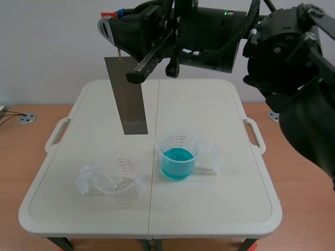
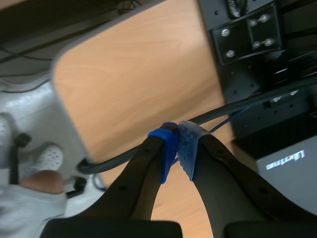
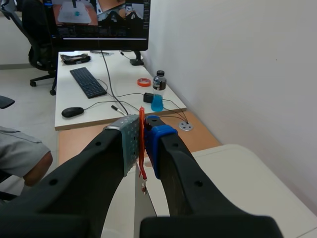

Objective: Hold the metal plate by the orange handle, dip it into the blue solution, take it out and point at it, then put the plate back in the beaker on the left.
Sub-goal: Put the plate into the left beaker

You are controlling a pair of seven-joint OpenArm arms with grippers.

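Observation:
A grey metal plate [image 1: 128,97] hangs upright in the air over the far left part of the white table [image 1: 209,104]. Its orange handle [image 3: 141,144] is pinched between the pads of my right gripper [image 1: 112,23], which reaches across from the right and is shut on it [image 3: 141,126]. The beaker of blue solution [image 1: 177,157] stands below and to the right of the plate's lower edge. An empty clear beaker [image 1: 123,180] stands to the left of it. My left gripper [image 2: 177,144] is shut on nothing, away from the table; I do not see it in the scene view.
The folding table has handles at both sides [image 1: 57,133]. The right arm's bulky black body [image 1: 293,57] fills the upper right. In the left wrist view there are a wooden surface [image 2: 133,84], a cable and black equipment [image 2: 262,54]. A desk with a keyboard [image 3: 89,82] stands beyond the right gripper.

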